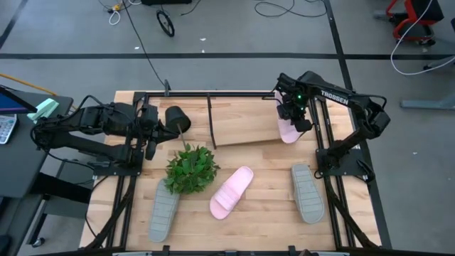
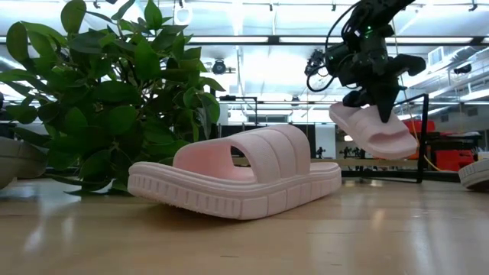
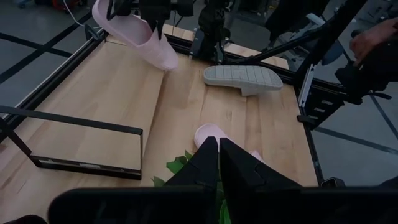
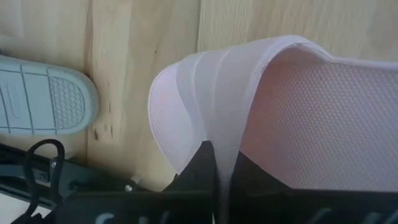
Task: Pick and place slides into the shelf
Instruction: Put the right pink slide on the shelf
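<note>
My right gripper [image 1: 293, 114] is shut on a light pink slide [image 1: 288, 129], held over the right end of the shelf [image 1: 245, 128], a slanted wooden board in a black rod frame. In the low view this slide [image 2: 374, 130] hangs tilted in the air. The other pink slide [image 1: 231, 192] lies sole down mid-table. One grey slide [image 1: 163, 212] lies near left and one [image 1: 307, 192] near right. My left gripper [image 1: 151, 135] is shut and holds nothing, hovering at the table's left beside the plant pot [image 1: 176, 117]. My right gripper pinches the pink slide's wide strap at its edge [image 4: 214, 134]. One finger lies on the ribbed outer side and the other on the inner side over the footbed. The fingers come from above. The slide is lifted clear and hangs tilted below them [image 2: 374, 130].
A green leafy plant [image 1: 190, 169] spreads between the left grey slide and the shelf, its black pot toward the far left. Black rails [image 1: 334, 163] run along both table sides. Bare tabletop lies between the middle pink slide and the right grey slide.
</note>
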Controlling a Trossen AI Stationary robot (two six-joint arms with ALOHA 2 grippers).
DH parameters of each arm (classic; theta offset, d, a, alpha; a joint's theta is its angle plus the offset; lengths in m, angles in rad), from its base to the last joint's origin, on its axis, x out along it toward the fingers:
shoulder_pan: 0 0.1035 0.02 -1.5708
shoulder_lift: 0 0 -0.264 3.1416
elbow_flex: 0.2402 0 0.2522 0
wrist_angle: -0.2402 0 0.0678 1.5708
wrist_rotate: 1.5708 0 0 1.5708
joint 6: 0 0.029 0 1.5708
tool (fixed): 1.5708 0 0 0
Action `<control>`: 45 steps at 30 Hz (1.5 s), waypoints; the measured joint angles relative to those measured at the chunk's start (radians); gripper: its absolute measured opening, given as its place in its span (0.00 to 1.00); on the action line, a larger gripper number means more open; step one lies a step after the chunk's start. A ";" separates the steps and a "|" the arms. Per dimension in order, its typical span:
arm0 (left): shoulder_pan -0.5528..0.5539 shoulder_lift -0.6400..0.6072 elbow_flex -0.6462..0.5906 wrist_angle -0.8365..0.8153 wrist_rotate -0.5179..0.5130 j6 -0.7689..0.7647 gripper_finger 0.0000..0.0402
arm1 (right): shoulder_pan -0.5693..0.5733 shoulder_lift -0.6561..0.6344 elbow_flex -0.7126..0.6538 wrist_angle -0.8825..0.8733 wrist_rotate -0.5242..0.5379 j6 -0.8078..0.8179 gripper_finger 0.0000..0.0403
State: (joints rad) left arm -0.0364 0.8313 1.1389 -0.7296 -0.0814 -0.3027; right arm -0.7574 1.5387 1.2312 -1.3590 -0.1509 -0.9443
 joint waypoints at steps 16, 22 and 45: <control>0.000 0.000 0.000 0.000 0.000 0.003 0.05 | 0.000 0.000 0.000 0.026 -0.041 0.002 0.02; 0.000 0.000 0.000 0.000 0.000 0.003 0.05 | 0.000 0.003 0.000 0.052 -0.033 0.001 0.02; 0.000 0.000 0.000 0.000 -0.174 0.034 0.01 | 0.007 0.071 0.000 0.073 -0.044 0.017 0.02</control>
State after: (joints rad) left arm -0.0364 0.8311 1.1389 -0.7300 -0.2550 -0.2691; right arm -0.7507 1.6096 1.2312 -1.2858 -0.1951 -0.9278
